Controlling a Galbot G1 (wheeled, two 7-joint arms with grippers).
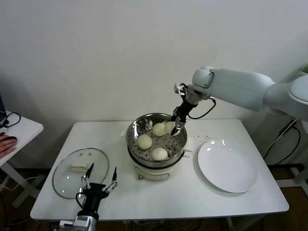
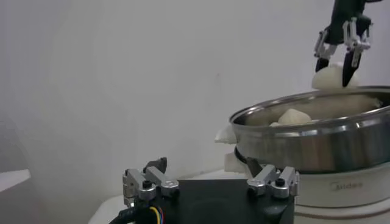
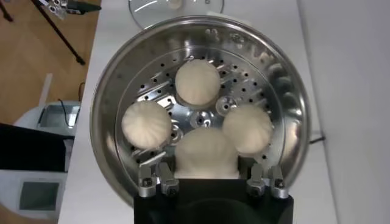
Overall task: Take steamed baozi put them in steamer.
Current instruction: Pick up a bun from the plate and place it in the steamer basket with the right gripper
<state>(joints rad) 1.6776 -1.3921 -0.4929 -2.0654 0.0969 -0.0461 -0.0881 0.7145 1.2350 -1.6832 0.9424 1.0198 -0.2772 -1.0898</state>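
Observation:
The steamer (image 1: 156, 139), a shiny steel basket on a white pot base, stands mid-table. Three steamed baozi lie on its perforated floor (image 3: 197, 82) (image 3: 146, 122) (image 3: 247, 128). My right gripper (image 1: 177, 126) hangs over the basket's back right part, shut on another baozi (image 3: 206, 152), which sits well above the floor between the fingers (image 3: 253, 178). In the left wrist view that gripper (image 2: 338, 61) holds the bun (image 2: 329, 78) at about rim height. My left gripper (image 1: 98, 182) stands open and holds nothing, near the table's front left, apart from the steamer (image 2: 317, 143).
A flat white plate (image 1: 226, 166) lies to the right of the steamer. A glass lid (image 1: 72, 178) lies at the front left, just beyond my left gripper. A small side table (image 1: 19, 127) with a person's hand on it stands at the far left.

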